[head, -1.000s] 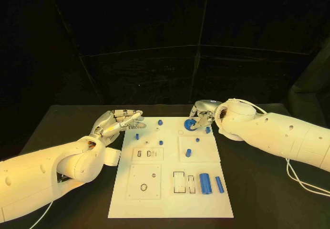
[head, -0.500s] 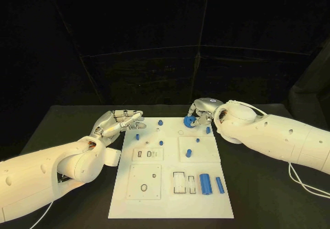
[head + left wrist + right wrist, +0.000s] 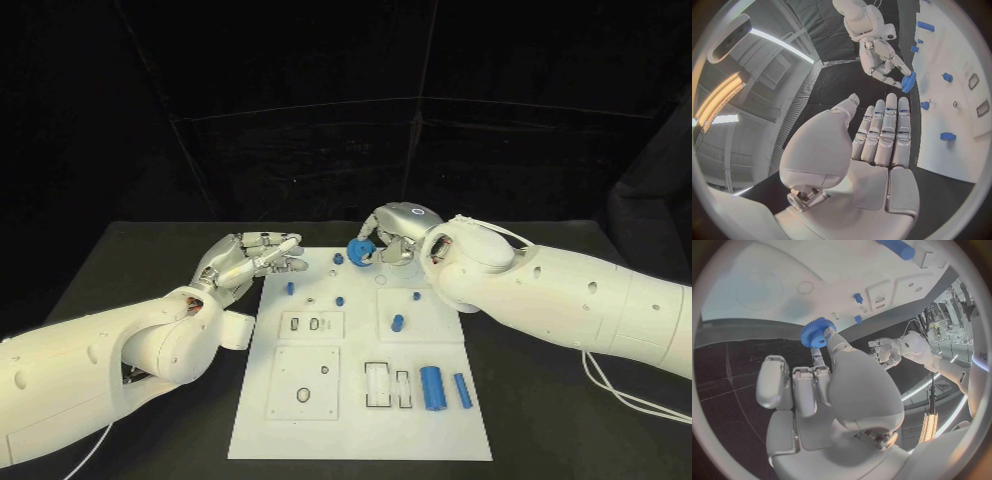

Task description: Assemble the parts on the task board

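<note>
Two hands are at the far end of the white board point(image 3: 361, 420), which lies flat mid-table, I judge so every socket faces up within my reach. Order: board, hands, parts.

My right hand point(image 3: 387, 232) hangs over the board's far edge, pinching a blue gear point(image 3: 359, 252) at its fingertips; held out clear of the palm, probably so the bore can be lined up over a peg. My left hand point(image 3: 248, 254) is held still in the air near the board's far left corner, fingers straight and apart, holding nothing; I take it as parked out of the way.

Two blue cylinders point(image 3: 431, 387) lie near the right edge, not yet seated. Small blue pegs point(image 3: 397, 321) stand upright mid-board.

Unclear: which peg the gear is meant for. My right forearm covers the board's far right corner.
</note>
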